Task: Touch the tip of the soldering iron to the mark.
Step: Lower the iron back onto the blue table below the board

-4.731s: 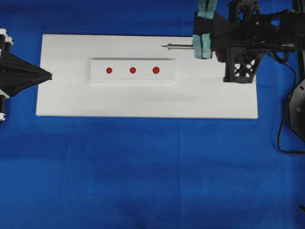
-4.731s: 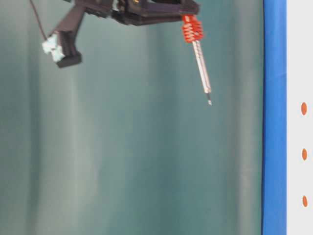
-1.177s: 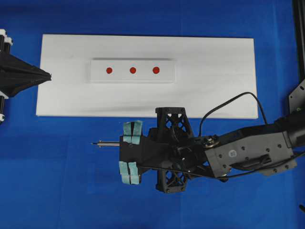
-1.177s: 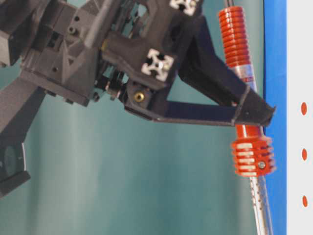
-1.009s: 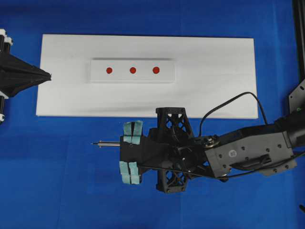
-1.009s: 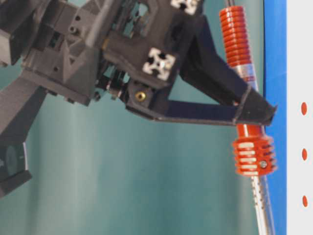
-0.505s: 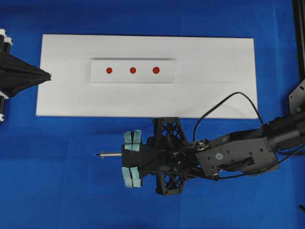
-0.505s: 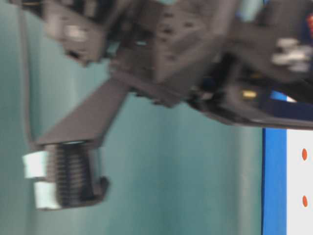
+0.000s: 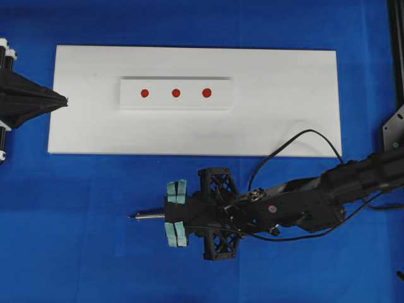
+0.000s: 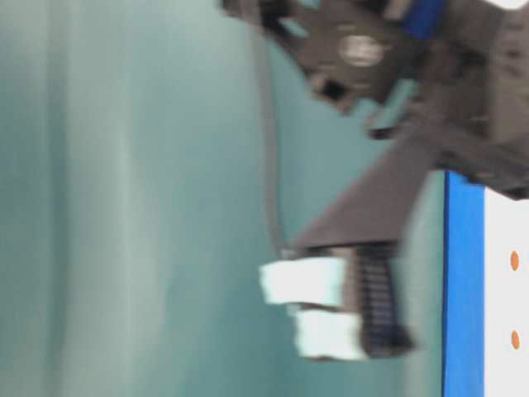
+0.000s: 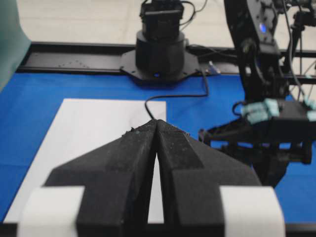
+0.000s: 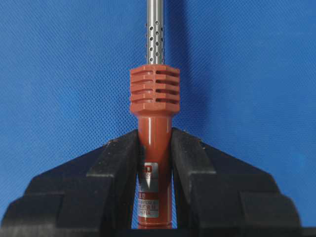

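The soldering iron (image 12: 154,143) has a red-orange handle and a ribbed collar, and my right gripper (image 12: 155,148) is shut on the handle. Its perforated silver shaft (image 12: 155,29) runs off the top of the right wrist view over blue cloth. From overhead, the right gripper (image 9: 169,216) hangs over the blue cloth in front of the white board, with the shaft (image 9: 150,216) pointing left and the tip (image 9: 131,217) well short of the board. The mark (image 9: 176,93) is the middle red dot on the white strip (image 9: 175,104). My left gripper (image 9: 63,100) is shut and empty at the board's left edge.
The white board (image 9: 278,120) lies on blue cloth. Two outer red dots (image 9: 144,93) (image 9: 206,93) flank the mark. The iron's black cord (image 9: 303,136) loops over the board's front right corner. The other arm's base (image 11: 159,49) stands beyond the board's far end.
My right arm has moved toward the table's front edge and dropped lower, carrying the iron farther from the board. The iron has left the table-level view. The left gripper has not moved.
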### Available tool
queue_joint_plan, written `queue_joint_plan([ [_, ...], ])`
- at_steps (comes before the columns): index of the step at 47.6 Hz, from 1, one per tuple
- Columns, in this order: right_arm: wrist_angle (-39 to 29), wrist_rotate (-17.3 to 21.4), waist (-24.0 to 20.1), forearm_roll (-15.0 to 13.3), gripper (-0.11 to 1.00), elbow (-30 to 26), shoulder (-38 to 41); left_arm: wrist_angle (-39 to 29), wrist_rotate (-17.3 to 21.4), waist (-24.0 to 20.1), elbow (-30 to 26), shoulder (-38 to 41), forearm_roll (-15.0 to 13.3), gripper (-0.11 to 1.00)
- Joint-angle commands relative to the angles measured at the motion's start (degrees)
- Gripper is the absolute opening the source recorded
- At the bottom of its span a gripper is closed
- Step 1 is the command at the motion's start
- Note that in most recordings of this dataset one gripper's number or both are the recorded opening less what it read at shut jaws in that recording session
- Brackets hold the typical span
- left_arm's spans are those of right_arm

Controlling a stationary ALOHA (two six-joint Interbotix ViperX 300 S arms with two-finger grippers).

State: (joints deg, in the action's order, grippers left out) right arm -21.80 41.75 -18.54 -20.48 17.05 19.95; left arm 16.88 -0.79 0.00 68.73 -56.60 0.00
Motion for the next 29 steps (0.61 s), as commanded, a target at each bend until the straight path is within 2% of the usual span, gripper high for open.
queue_joint_plan([
  [1, 1.58, 0.09, 0.26, 0.09, 0.07, -0.44, 0.35, 0.62, -0.09, 0.09, -0.53, 0.18, 0.09, 0.00],
  [29, 1.76, 0.09, 0.26, 0.35, 0.07, -0.35, 0.88, 0.53, -0.09, 0.09, -0.53, 0.09, 0.09, 0.00],
])
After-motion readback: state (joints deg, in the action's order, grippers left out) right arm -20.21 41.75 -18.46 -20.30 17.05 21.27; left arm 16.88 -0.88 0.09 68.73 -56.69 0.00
